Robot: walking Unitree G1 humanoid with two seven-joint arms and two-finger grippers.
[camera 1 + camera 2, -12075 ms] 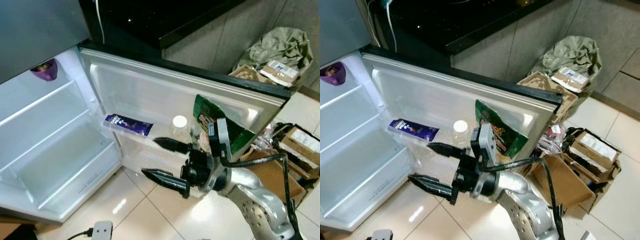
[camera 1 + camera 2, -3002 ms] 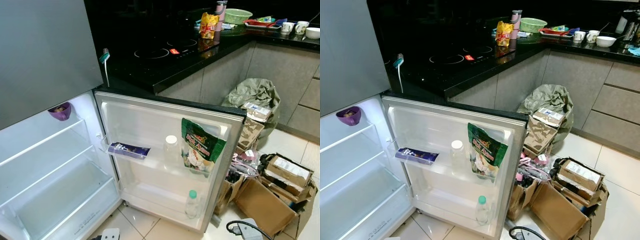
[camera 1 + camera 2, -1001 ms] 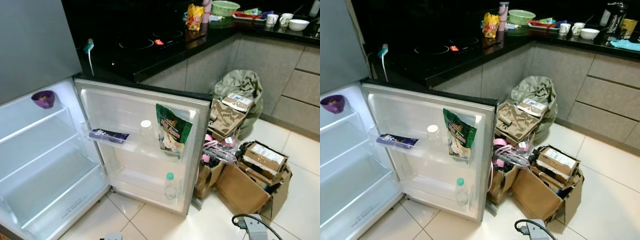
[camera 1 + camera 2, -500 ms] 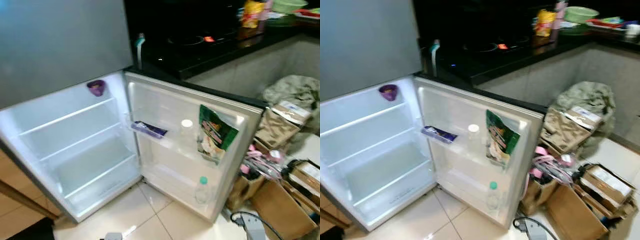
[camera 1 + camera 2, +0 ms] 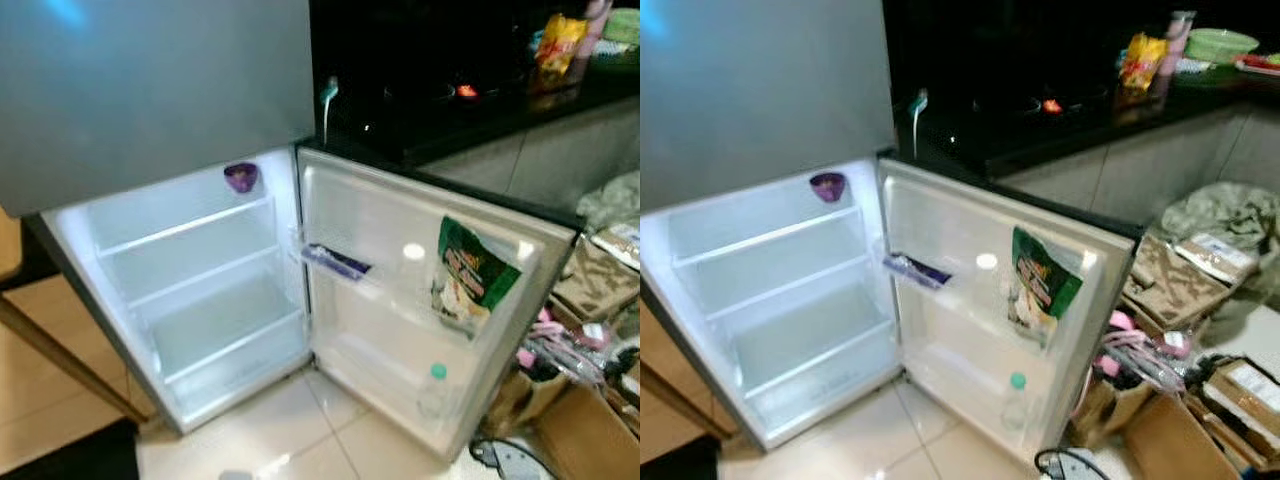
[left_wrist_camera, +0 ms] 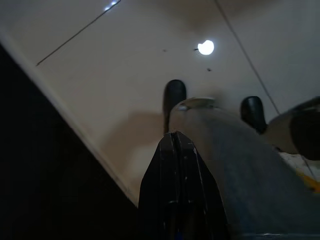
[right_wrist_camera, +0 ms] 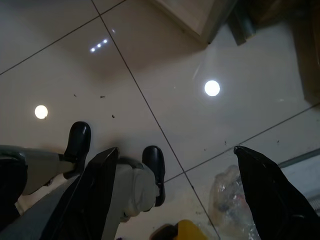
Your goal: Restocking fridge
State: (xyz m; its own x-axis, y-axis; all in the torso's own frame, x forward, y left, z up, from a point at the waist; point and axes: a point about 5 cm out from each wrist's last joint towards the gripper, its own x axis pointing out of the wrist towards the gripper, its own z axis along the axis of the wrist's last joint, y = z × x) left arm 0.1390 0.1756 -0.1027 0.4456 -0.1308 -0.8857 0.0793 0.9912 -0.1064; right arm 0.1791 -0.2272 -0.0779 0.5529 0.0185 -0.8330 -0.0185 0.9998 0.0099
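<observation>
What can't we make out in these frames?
- Purple bowl contents: head views, too small and blurred.
- Bar and green bag labels: motion blur.
- Door-bin bottle: fill level blurred.
- Boxes: cut off by the right edge.
- Left gripper: shut, dark wrist view.
- Right gripper: open over floor tiles.

Both eye views are softened by motion blur. The print on the green snack bag [image 5: 1040, 283] in the fridge door [image 5: 992, 300] cannot be read, nor the wrapper of the flat purple packet [image 5: 917, 269] on the door shelf. The contents of the purple bowl [image 5: 240, 177] are too small to tell. The cardboard boxes [image 5: 1230, 395] are cut by the picture's edge.
</observation>
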